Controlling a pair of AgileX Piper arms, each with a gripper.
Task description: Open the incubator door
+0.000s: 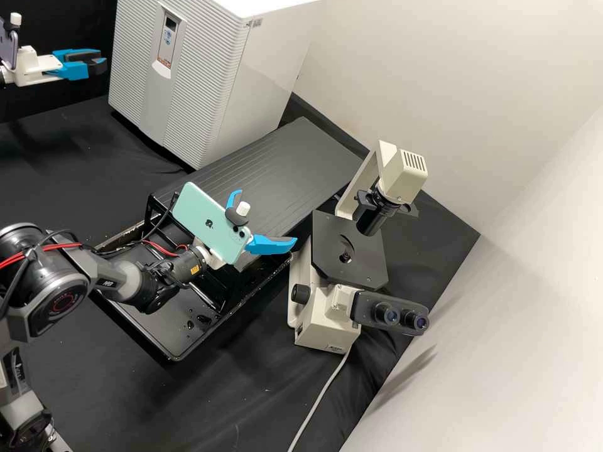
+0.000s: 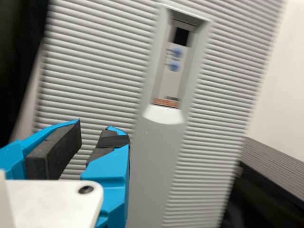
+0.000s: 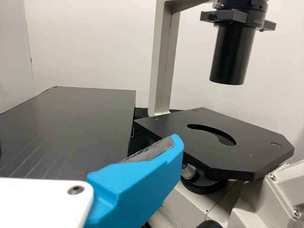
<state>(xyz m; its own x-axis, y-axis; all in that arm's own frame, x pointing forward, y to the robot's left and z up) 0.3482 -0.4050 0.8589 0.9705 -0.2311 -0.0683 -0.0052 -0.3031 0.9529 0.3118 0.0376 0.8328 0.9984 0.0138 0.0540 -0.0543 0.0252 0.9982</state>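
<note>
The white incubator (image 1: 267,69) stands at the back, its ribbed door (image 1: 210,69) shut. My left gripper (image 1: 101,60) is left of it in the high view, fingers slightly apart. The left wrist view has the ribbed door (image 2: 95,71) behind my left gripper (image 2: 97,141), with ribs visible through the narrow gap; contact cannot be told. A white curved piece (image 2: 163,115) lies under the display panel (image 2: 172,71). My right gripper (image 1: 265,218) is spread wide between the black stand and the microscope, holding nothing visible; one blue finger (image 3: 140,187) shows in the right wrist view.
A cream microscope (image 1: 326,311) with a black stage (image 1: 333,260) stands right of my right gripper. A black ribbed-top stand (image 1: 276,163) reaches from the incubator's side towards it, with a wet black tray (image 1: 157,326) in front. A pale wall rises behind.
</note>
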